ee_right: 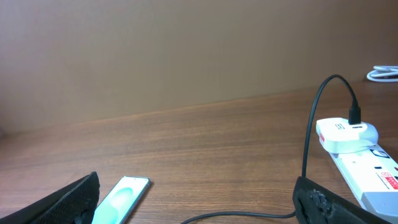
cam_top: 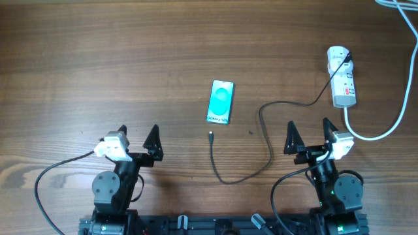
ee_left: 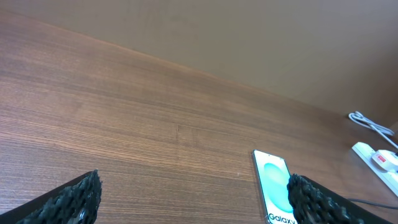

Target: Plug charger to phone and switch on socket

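The phone (cam_top: 221,102) lies flat at the table's centre with its teal screen lit; it also shows in the left wrist view (ee_left: 273,186) and the right wrist view (ee_right: 122,198). The black charger cable (cam_top: 264,132) runs from an adapter in the white socket strip (cam_top: 341,76) and loops to its connector tip (cam_top: 211,136), which lies just below the phone, apart from it. The strip also shows in the right wrist view (ee_right: 364,169). My left gripper (cam_top: 139,136) is open and empty at front left. My right gripper (cam_top: 308,134) is open and empty at front right.
A thick white cord (cam_top: 394,124) curves from the socket strip toward the table's right edge and back corner. A coiled white cord end (ee_left: 371,124) lies at the far right in the left wrist view. The arm bases stand at the front edge.
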